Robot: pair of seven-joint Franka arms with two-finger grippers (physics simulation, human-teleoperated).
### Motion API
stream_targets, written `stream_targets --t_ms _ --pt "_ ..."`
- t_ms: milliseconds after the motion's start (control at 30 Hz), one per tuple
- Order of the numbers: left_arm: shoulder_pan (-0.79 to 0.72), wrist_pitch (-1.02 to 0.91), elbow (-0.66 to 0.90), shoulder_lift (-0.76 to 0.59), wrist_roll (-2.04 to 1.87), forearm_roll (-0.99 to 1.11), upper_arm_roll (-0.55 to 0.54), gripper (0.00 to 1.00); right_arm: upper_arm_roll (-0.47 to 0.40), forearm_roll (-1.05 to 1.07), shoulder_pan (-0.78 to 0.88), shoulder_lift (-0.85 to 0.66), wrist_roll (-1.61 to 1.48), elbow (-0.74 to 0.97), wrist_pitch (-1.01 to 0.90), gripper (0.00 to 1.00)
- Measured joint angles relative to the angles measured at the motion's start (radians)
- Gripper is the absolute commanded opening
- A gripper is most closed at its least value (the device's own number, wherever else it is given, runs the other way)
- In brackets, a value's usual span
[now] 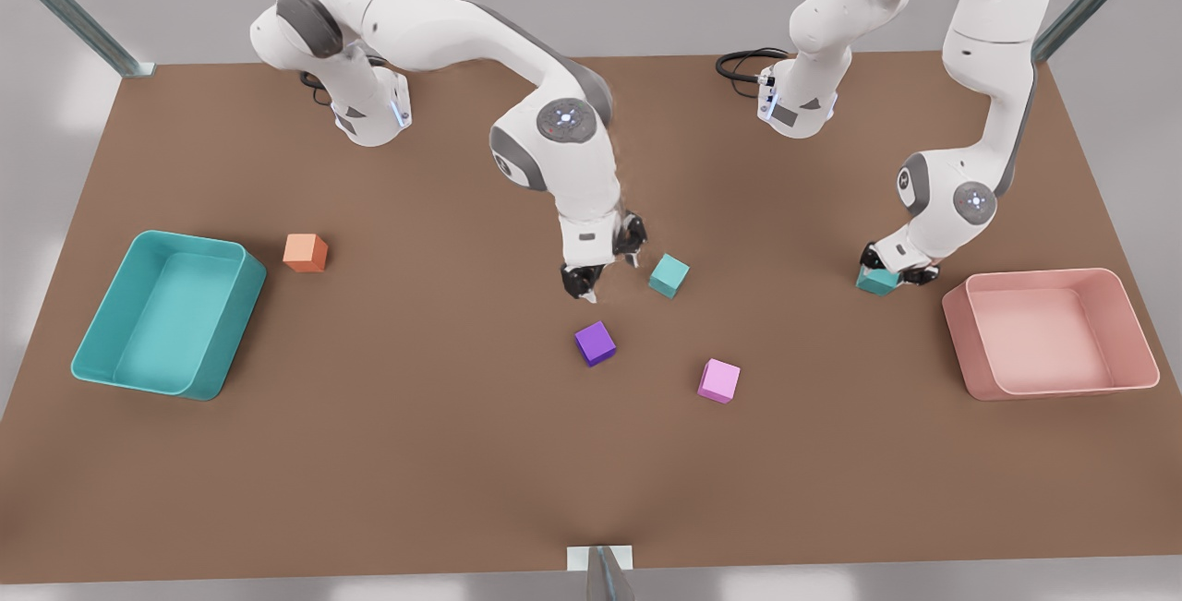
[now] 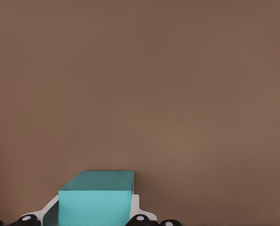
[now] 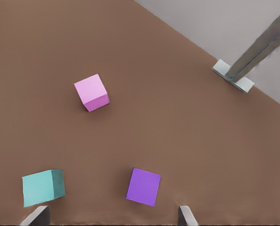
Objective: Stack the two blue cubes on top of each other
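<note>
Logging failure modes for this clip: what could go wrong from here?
1. The left claw straddles one blue cube beside the pink bin; a lift could clip the bin wall.
2. The right claw, open, hangs near the other blue cube and could knock it.
3. The purple cube sits near the target.

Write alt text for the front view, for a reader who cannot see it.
Two white arms reach over a brown table: the left end effector grips a blue cube beside a pink bin, the right end effector hangs open near the second blue cube.
</note>
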Motion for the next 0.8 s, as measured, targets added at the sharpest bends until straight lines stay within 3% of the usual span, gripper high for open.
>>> stream_targets --t_ms 200,333,467,600,800 --pt "-0.001 0.015 0.006 0.049 -0.003 0.001 0.002 0.76 -0.010 0.104 -0.288 -0.215 0.038 -0.360 -0.247 1.00" --pt "0.001 0.036 0.018 0.088 -0.006 0.005 0.005 0.71 -0.011 0.126 -0.371 -0.310 0.054 -0.584 -0.221 1.00" --pt "0.003 0.048 0.020 0.075 -0.011 0.011 0.006 0.66 -0.005 0.134 -0.406 -0.340 0.066 -0.654 -0.173 1.00" --pt "-0.007 0.016 0.032 0.016 -0.025 0.013 -0.011 0.65 0.000 0.136 -0.529 -0.485 0.081 -0.785 -0.168 1.00" --pt "-0.077 -0.169 0.282 0.020 -0.140 0.014 -0.282 0.65 0.001 0.136 -0.779 -0.494 0.068 -0.834 -0.164 1.00"
